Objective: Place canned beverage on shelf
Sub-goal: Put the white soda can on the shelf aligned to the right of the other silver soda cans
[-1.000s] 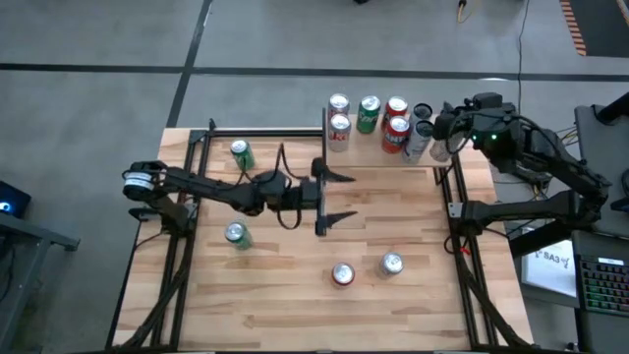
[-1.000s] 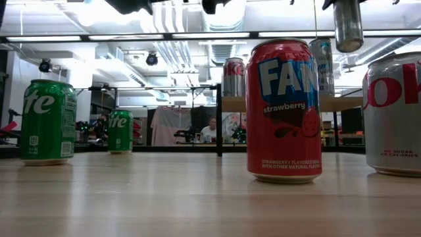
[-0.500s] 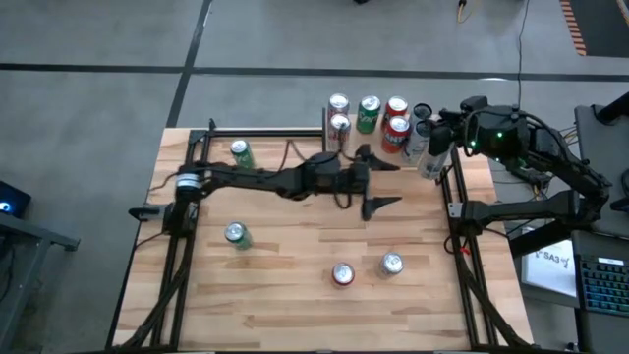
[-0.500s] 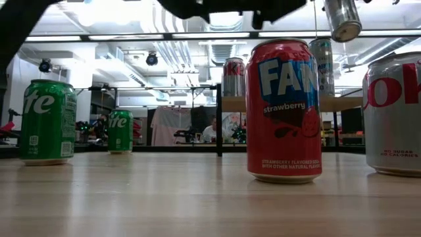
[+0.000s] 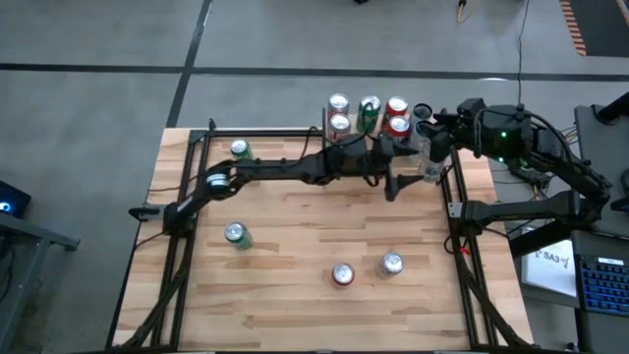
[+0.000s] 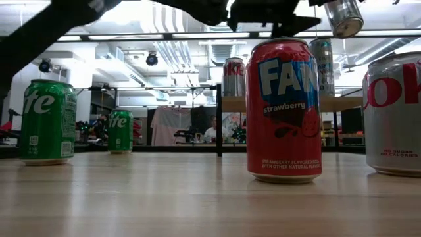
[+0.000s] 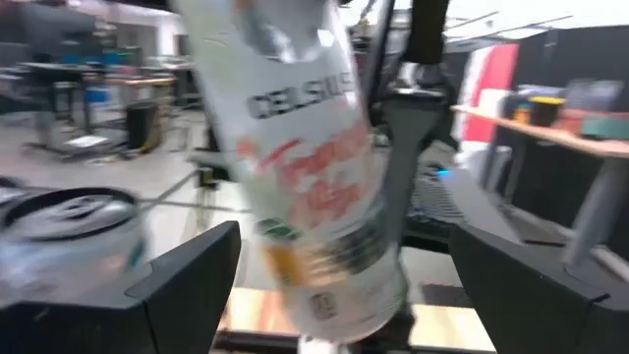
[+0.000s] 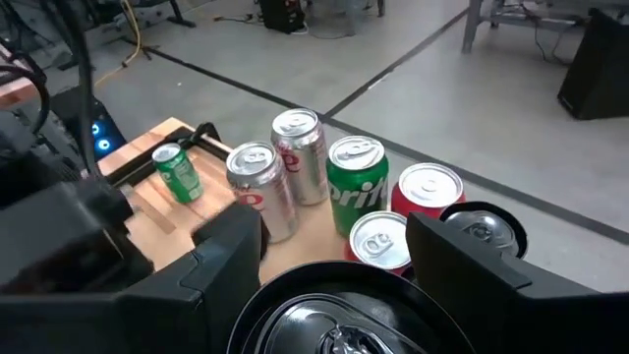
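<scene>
Two dark arms meet by the small light wooden shelf (image 5: 378,147) at the table's far edge. Right gripper (image 5: 433,147) grips a tall white "CELSIUS" can (image 7: 314,167) just beside the shelf. Left gripper (image 5: 398,167) gapes wide just short of it. Up front stands a red "strawberry" can (image 6: 283,108).

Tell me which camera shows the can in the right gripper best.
Left wrist view: the white Celsius can fills it, tilted, label readable. The right wrist view shows only its top; the low view its bottom end; the high view a sliver.
</scene>
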Controlling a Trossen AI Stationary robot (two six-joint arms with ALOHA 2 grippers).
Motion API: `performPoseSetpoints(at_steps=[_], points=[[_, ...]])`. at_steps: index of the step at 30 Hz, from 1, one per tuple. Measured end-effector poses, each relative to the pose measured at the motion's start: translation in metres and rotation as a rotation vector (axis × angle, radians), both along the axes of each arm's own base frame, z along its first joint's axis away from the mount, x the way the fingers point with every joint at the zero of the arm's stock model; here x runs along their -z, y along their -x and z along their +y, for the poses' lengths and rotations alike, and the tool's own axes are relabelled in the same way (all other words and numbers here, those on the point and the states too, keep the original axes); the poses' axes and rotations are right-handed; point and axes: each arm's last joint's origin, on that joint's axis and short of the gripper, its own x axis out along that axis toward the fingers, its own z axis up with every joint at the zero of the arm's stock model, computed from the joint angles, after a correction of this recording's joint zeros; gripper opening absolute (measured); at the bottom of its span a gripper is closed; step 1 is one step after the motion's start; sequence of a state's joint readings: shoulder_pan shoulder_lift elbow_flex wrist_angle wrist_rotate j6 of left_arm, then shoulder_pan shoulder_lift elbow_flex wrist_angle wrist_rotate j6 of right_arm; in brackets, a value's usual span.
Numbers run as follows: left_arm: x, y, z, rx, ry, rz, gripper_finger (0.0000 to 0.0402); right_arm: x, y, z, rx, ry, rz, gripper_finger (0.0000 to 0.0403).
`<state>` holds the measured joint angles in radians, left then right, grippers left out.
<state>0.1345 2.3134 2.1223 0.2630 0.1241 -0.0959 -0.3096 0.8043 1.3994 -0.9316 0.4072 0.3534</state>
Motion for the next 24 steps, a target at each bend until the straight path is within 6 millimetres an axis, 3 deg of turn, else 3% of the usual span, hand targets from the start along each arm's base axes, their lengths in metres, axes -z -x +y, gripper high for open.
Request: performPoseSetpoints(at_steps=[9, 24], points=[[0.001, -0.022, 0.002, 0.025, 0.024, -0.010, 0.0352, -0.002, -0.004, 0.001, -0.072, -0.006, -0.020, 0.0231], [-0.001, -0.022, 0.004, 0.018, 0.028, -0.077, 0.0352, -0.004, -0.018, -0.002, -0.138, 0.005, -0.051, 0.0231]])
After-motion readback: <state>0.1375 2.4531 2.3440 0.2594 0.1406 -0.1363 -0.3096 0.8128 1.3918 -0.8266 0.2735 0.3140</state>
